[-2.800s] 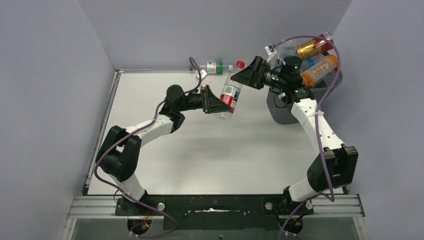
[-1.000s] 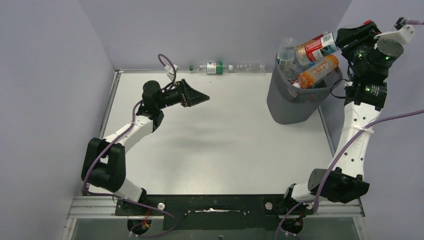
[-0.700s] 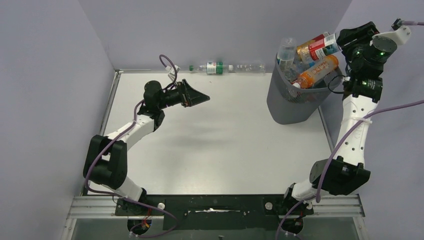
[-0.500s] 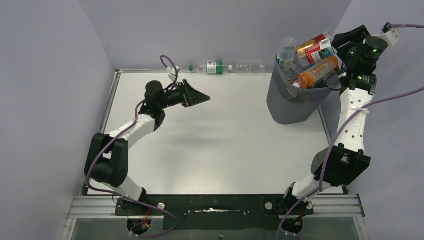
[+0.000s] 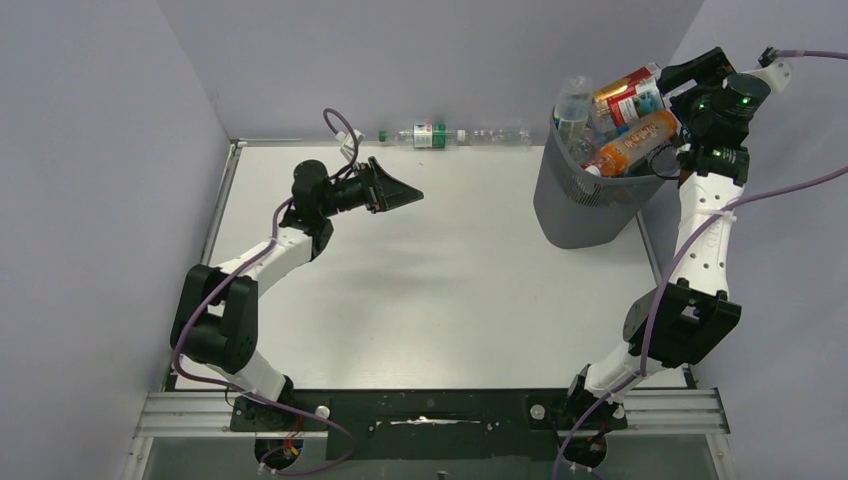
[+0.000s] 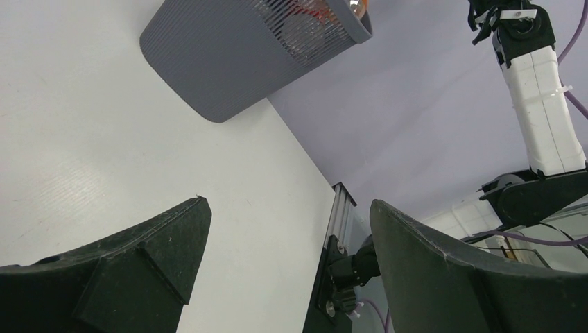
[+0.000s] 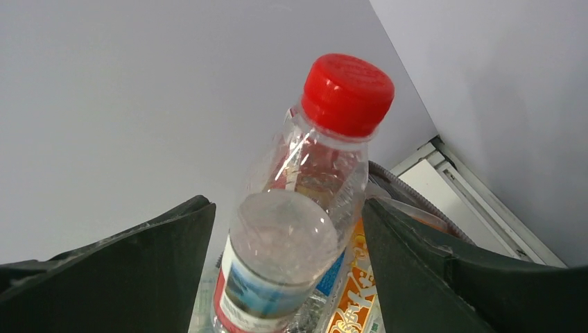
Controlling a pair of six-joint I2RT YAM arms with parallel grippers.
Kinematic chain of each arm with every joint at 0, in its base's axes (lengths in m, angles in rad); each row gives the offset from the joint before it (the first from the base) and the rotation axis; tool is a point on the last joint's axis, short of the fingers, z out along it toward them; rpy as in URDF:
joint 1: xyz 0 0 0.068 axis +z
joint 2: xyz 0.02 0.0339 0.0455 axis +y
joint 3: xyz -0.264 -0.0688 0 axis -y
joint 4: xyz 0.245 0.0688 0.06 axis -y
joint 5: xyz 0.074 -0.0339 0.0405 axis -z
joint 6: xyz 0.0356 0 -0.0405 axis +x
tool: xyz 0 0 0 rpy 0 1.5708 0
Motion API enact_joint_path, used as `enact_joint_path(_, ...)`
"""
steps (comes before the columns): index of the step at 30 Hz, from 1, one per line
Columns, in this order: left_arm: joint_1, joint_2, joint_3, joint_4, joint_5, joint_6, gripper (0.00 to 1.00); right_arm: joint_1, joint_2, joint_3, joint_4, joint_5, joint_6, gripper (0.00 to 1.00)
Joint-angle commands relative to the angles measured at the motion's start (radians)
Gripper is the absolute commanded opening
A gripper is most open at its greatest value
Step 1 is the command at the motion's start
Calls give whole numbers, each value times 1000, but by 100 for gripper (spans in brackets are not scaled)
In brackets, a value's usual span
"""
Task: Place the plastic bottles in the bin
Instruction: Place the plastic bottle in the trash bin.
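Observation:
The dark grey mesh bin (image 5: pixel 585 195) stands at the back right, heaped with plastic bottles: an orange one (image 5: pixel 635 140), a clear one (image 5: pixel 573 100) and a red-labelled one (image 5: pixel 628 97) lying on top. My right gripper (image 5: pixel 688 78) is open at the bin's far right rim. In the right wrist view (image 7: pixel 286 205) the jaws stand wide on either side of the red-labelled, red-capped clear bottle (image 7: pixel 333 132). My left gripper (image 5: pixel 412 196) is open and empty above the table's back left (image 6: pixel 288 202). Two more bottles, a green-labelled one (image 5: pixel 430 134) and a clear one (image 5: pixel 500 134), lie along the back wall.
The bin also shows in the left wrist view (image 6: pixel 236 48), with the right arm (image 6: pixel 541 90) behind it. Grey walls close in the table (image 5: pixel 430 300) at the back, left and right. The arms' base rail (image 5: pixel 430 410) runs along the near edge.
My right arm carried the red-labelled bottle from mid-table to the top of the bin pile and shifted slightly left. My left gripper let go of it and pulled back left, empty.

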Motion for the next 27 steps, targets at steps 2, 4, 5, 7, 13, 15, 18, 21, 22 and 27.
enact_joint_path(2, -14, 0, 52, 62, -9, 2, 86, -10, 9, 45, 48, -35, -16, 81)
enact_joint_path(4, -16, -2, 53, 60, -10, 2, 86, -13, 12, 50, 41, -44, -16, 81)
enact_joint_path(5, -18, -4, 53, 59, -11, 4, 86, -15, 12, 52, 38, -50, -17, 81)
enact_joint_path(7, -19, -8, 53, 57, -13, 4, 86, -17, 9, 50, 35, -57, -17, 82)
enact_joint_path(13, -32, -7, 59, 54, -20, 7, 86, -19, -20, 25, 36, -83, -16, 82)
enact_joint_path(15, -38, -7, 60, 53, -23, 8, 86, -18, -28, 21, 36, -92, -14, 82)
enact_joint_path(18, -44, -8, 61, 51, -26, 9, 86, -18, -34, 20, 33, -111, -14, 82)
enact_joint_path(21, -49, -11, 60, 50, -29, 9, 86, -18, -46, 16, 31, -129, -15, 83)
enact_joint_path(22, -50, -13, 60, 47, -31, 10, 86, -18, -52, 14, 31, -135, -14, 83)
enact_joint_path(27, -51, -15, 71, 20, -41, 29, 86, -8, -89, 6, 34, -192, -8, 85)
